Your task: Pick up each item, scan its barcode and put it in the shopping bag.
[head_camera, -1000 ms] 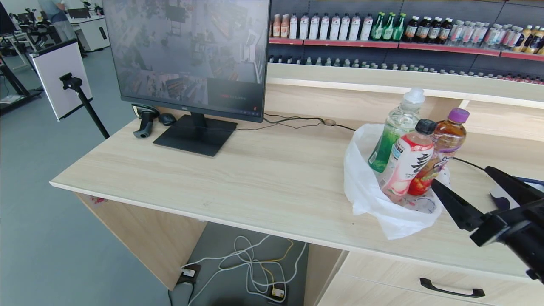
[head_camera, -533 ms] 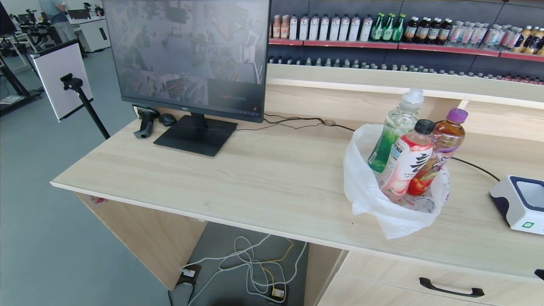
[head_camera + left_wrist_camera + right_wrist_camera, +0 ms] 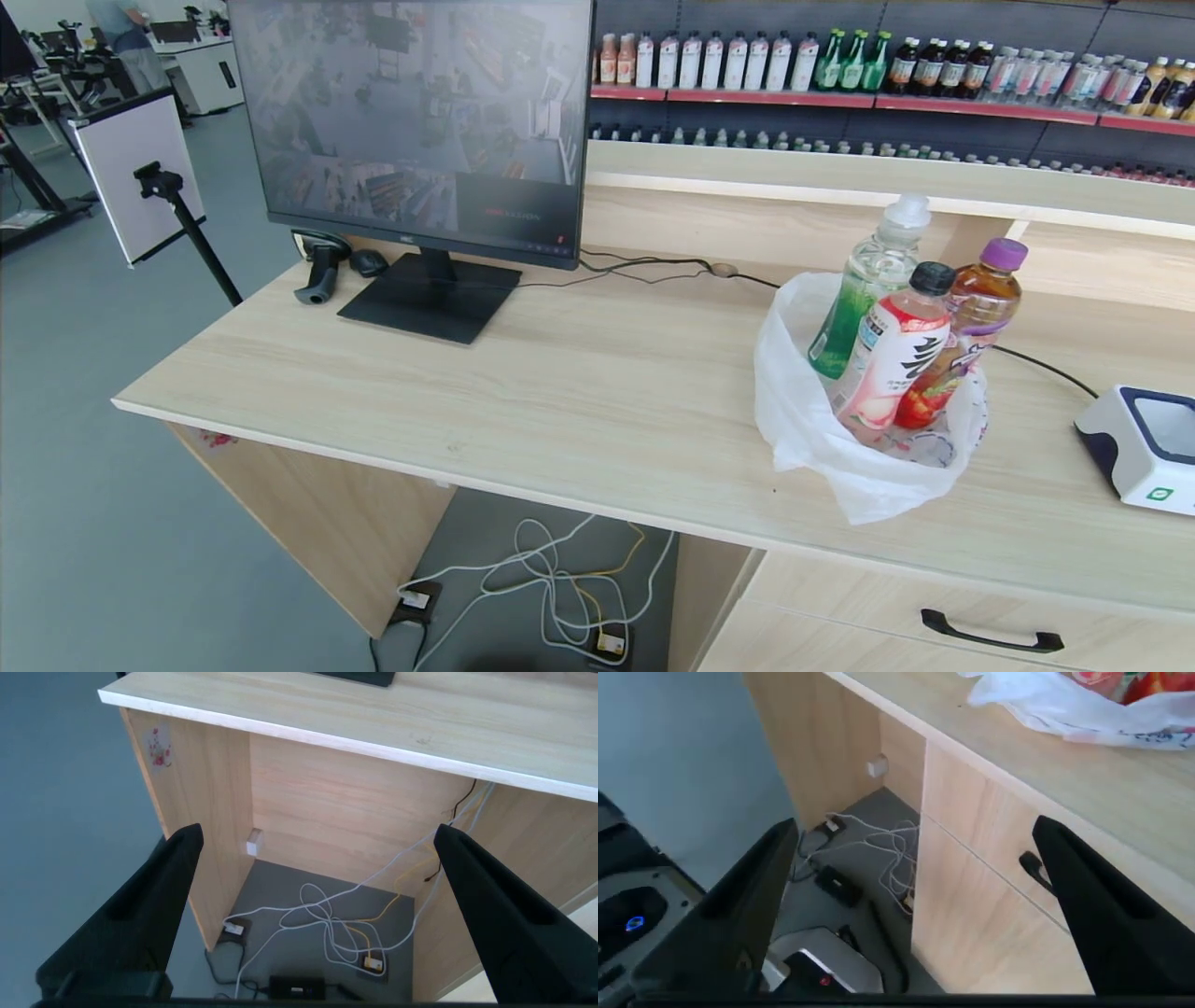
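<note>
probably finished: bottles (image 3: 892, 359) stand in the bag (image 3: 794, 411); my left pincer (image 3: 318, 831) and right pincer (image 3: 915, 826) hang spread; next, just rest.

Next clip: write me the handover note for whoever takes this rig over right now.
Left tool: open, empty, held low before the desk front.
Right tool: open, empty, low by the drawer.
Shopping bag on the desk holds the green-label bottle, pink bottle and purple-capped bottle. Scanner sits to the bag's right.
Done: those three bagged.
Left: seemingly nothing; confirm scans.
</note>
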Available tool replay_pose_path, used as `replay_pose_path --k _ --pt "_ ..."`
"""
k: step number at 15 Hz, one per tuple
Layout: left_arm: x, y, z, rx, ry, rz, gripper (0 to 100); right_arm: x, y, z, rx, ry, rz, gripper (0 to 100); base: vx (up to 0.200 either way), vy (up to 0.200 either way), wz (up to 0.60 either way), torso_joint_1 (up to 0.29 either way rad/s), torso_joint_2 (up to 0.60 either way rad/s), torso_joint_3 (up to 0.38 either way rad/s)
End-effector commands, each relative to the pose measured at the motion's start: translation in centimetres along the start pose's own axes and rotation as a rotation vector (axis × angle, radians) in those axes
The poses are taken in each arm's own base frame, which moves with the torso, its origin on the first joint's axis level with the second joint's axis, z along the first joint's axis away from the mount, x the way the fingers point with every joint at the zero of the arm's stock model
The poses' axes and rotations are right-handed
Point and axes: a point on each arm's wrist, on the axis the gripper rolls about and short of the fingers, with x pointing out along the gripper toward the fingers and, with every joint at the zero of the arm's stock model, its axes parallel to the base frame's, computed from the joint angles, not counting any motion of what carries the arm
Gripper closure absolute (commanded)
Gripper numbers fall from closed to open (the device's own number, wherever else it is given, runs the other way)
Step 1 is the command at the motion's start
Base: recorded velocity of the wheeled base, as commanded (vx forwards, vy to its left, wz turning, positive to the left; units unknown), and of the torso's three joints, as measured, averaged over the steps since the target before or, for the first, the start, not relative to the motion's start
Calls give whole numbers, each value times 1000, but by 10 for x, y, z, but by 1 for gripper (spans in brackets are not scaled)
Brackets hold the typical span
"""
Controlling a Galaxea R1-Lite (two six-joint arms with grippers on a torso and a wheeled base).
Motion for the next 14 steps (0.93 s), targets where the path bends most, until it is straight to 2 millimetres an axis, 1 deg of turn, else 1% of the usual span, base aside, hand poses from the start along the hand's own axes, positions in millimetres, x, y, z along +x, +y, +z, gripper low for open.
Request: replay_pose_path --k 1,3,4,5,6,7,8,9,11,12,14 --pt "0 0 0 0 0 0 0 4 4 -5 60 63 -376 0 0 0 0 0 0 0" --pt "0 0 0 0 0 0 0 4 4 -4 68 61 -376 0 0 0 0 0 0 0" --pt "0 0 0 0 0 0 0 5 4 -4 103 58 -409 0 0 0 0 0 0 0" --pt "0 0 0 0 0 0 0 7 4 -4 144 86 -520 0 0 0 0 0 0 0" --pt "0 0 0 2 0 0 0 9 5 -3 147 110 -624 0 0 0 0 0 0 0" --pt "0 0 0 2 0 0 0 7 6 -4 109 96 -615 0 0 0 0 0 0 0" --pt "0 0 0 0 0 0 0 3 8 -5 81 35 -532 0 0 0 0 0 0 0" --pt "0 0 0 0 0 0 0 0 10 -6 69 -19 -529 0 0 0 0 0 0 0" --pt "0 0 0 0 1 0 0 -1 11 -6 28 -14 -542 0 0 0 0 0 0 0" --pt "0 0 0 0 0 0 0 -1 11 -6 34 -17 -542 0 0 0 0 0 0 0" --pt "0 0 0 0 0 0 0 -1 11 -6 101 -33 -538 0 0 0 0 0 0 0"
